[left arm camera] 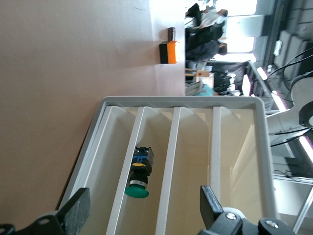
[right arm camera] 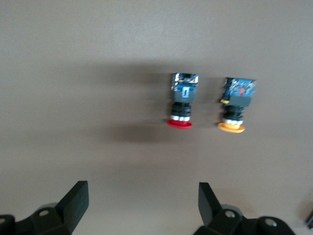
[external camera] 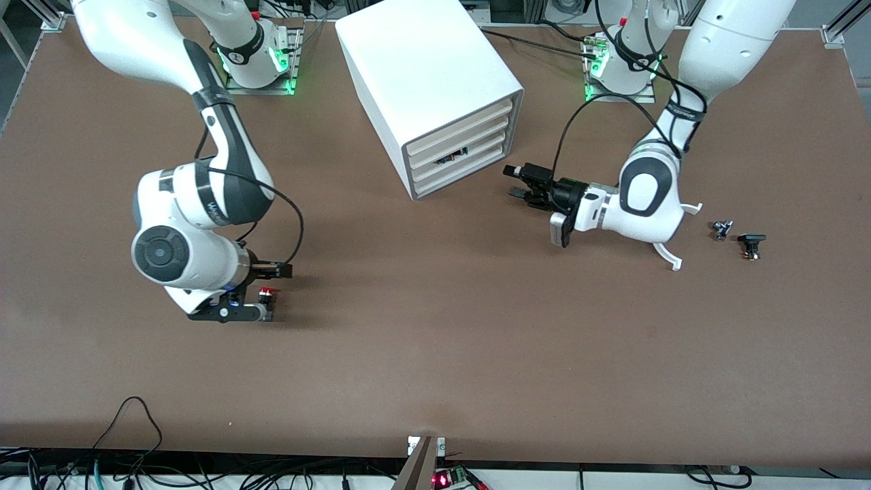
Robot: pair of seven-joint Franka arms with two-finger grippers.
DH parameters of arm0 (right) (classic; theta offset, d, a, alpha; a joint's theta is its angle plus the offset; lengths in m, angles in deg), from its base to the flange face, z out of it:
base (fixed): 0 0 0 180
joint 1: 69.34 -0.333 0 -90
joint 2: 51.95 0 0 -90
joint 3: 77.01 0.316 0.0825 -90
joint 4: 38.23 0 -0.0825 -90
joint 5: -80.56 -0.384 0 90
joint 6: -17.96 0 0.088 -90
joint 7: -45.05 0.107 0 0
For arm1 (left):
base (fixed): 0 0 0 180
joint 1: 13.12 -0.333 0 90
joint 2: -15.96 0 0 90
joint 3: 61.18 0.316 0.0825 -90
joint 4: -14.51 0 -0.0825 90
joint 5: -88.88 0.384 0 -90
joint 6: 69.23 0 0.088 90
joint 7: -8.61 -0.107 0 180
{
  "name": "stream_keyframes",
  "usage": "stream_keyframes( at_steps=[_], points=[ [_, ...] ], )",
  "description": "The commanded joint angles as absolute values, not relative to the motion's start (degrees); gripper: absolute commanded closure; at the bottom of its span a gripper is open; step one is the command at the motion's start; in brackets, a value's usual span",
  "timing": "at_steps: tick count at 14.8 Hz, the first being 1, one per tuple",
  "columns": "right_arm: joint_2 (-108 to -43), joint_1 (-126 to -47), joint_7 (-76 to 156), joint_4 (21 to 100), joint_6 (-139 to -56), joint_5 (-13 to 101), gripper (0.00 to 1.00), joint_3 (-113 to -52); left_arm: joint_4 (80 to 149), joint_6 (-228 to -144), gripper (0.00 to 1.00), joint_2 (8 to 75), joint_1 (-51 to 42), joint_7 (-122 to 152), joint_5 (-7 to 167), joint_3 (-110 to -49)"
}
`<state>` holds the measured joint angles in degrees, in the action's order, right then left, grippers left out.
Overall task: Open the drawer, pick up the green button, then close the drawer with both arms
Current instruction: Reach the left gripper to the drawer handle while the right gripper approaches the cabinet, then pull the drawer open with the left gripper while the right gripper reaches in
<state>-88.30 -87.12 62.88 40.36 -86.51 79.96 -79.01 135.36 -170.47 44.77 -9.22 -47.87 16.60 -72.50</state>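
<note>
Drawer-opening looks to be the step in hand, and it has not begun. The cabinet [external camera: 429, 88] stands in the upper centre of the front view, set askew to the counter [external camera: 435, 367] edges. The left pincer [external camera: 518, 182] points nearly level just in front of its face, fingers spread and holding nothing.

In the left wrist view the button [left arm camera: 139, 174] lies on its side inside the cabinet, green cap toward the camera. It appears to rest in the second slot up from the counter, though I cannot be sure which tray carries it. That drawer [left arm camera: 146, 137] looks fully pushed in.

To do this well, I judge the left pincer should go in level and take the cream lip of the tray that bears the button, not a neighbouring one. The pull should run along the cabinet's own slanted line, not square to the counter. A slow draw would suit, since the button could roll on its round cap. Nothing visible braces the cabinet, so it may slide with a hard tug.

The right pincer [right arm camera: 142, 196] is on the move at the right arm's end, spread and empty, over the red-capped button [right arm camera: 181, 105] and the orange-capped button [right arm camera: 235, 107]. Neither is the target.
</note>
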Motion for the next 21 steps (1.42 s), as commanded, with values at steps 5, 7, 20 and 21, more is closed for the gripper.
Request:
stream_keyframes(
  at_steps=[5,7,20,21],
  points=[
    [-90.35,-93.86,82.53,39.47,-87.16,79.77,0.01,-79.3,141.85,-171.01,0.25,49.79,-9.25,-63.7,9.09,-75.24],
    [-90.53,-95.97,89.92,39.38,-89.79,79.86,0.01,-79.3,142.13,-171.01,0.38,51.46,-9.25,-65.4,8.46,-75.94],
    [-94.84,-103.88,122.29,27.26,-91.03,77.66,0.0,-79.21,145.29,-171.1,0.7,53.75,-7.32,-65.75,5.03,-78.14],
    [-95.01,-104.41,123.69,26.56,-91.12,77.66,0.0,-79.21,145.29,-171.19,0.94,53.66,-7.32,-65.66,5.03,-78.14]
  ],
)
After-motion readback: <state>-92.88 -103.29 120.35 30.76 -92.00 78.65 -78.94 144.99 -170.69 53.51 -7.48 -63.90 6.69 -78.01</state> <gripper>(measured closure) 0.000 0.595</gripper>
